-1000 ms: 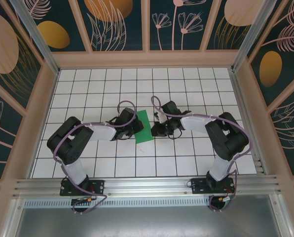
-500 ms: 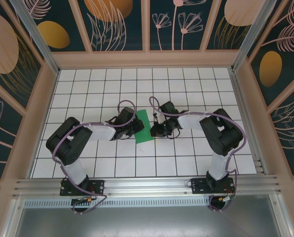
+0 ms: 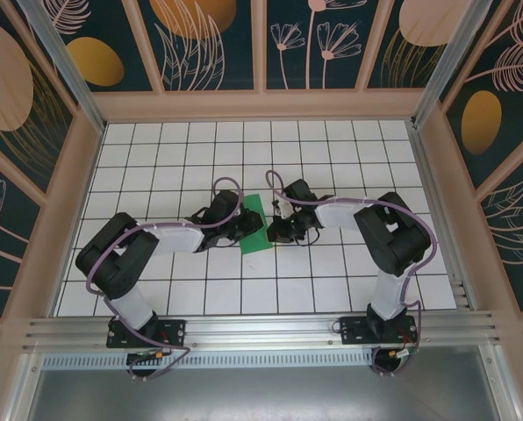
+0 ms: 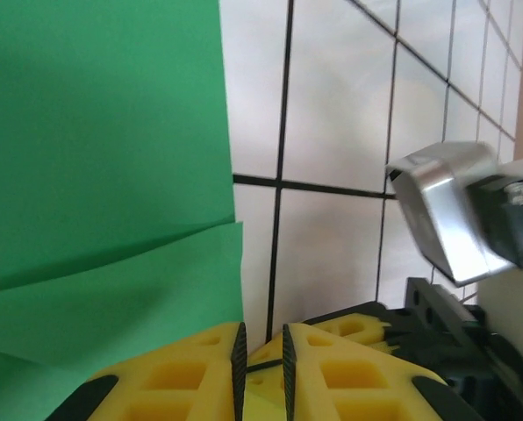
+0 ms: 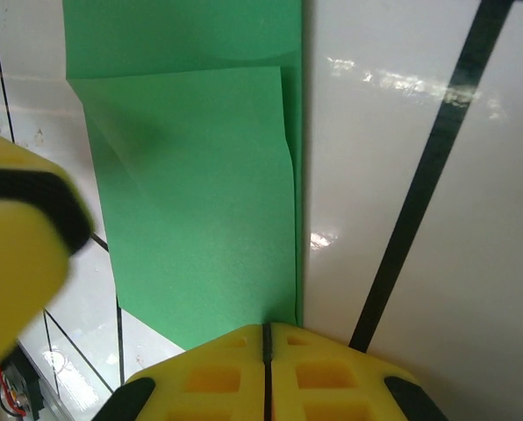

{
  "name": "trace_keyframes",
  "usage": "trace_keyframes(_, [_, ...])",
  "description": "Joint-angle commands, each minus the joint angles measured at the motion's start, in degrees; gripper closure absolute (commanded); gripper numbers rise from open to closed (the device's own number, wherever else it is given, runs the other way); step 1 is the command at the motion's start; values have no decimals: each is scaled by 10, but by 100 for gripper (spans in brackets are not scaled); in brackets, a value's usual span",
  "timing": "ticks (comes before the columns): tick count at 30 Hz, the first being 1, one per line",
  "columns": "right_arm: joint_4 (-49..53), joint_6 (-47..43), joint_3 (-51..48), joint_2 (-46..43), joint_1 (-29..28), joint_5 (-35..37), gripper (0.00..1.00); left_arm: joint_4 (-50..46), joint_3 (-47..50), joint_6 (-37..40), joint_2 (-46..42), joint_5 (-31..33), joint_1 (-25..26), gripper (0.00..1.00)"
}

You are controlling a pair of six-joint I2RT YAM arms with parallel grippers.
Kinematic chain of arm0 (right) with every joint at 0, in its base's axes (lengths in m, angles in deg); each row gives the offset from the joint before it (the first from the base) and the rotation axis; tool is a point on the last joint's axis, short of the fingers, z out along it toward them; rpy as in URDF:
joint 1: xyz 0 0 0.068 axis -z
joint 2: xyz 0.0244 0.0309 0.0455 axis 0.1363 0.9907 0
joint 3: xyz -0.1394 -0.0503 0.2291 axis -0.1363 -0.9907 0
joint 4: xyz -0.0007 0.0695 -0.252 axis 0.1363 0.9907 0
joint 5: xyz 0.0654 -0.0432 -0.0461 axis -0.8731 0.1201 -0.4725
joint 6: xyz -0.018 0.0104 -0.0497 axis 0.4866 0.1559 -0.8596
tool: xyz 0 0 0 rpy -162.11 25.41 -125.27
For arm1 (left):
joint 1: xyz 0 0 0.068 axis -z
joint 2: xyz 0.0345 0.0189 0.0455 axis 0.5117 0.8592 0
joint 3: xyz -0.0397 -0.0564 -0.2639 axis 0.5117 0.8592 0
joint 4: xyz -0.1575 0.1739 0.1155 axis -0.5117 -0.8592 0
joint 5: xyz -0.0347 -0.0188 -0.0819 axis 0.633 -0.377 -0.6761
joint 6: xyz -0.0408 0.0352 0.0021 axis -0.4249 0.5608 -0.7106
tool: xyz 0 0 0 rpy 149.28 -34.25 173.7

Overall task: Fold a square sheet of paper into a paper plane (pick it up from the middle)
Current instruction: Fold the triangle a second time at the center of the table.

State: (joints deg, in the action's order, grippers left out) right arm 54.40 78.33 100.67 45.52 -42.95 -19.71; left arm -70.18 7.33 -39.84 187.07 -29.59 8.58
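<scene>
Grid table [image 3: 332, 149], free tiles around | green sheet [image 3: 257, 235], both pincers near its right edge | left pincer [image 4: 260, 335] part open | right pincer [image 5: 266, 330] clenched

layout on the table [image 3: 332, 149]

the folded sheet of paper [image 3: 258, 230] lies flat near the table's middle, one layer lying on another. the left gripper [image 3: 240, 230] reaches over the sheet close to its right edge, and the right gripper [image 3: 271, 233] sits at that edge.

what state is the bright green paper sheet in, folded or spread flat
Folded. The bright green paper sheet is a narrow strip from above, and both wrist views show overlapping layers.
</scene>
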Motion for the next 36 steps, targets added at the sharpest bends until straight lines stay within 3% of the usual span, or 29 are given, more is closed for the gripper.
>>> trace_keyframes(1, [26, 6, -1, 30, 1, 46, 90, 5, 4, -15, 29, -14, 6, 80])
trace_keyframes(7, [30, 5, -5, 31, 1, 50, 90, -2, -1, -19, 50, -14, 7, 80])
trace_keyframes(18, [50, -6, -26, 31, -6, 93, 90, -102, -12, 4, 37, 117, -10, 82])
trace_keyframes(36, [53, -4, -32, 33, -8, 115, 90, -153, -21, 54, 13, 175, -81, 79])
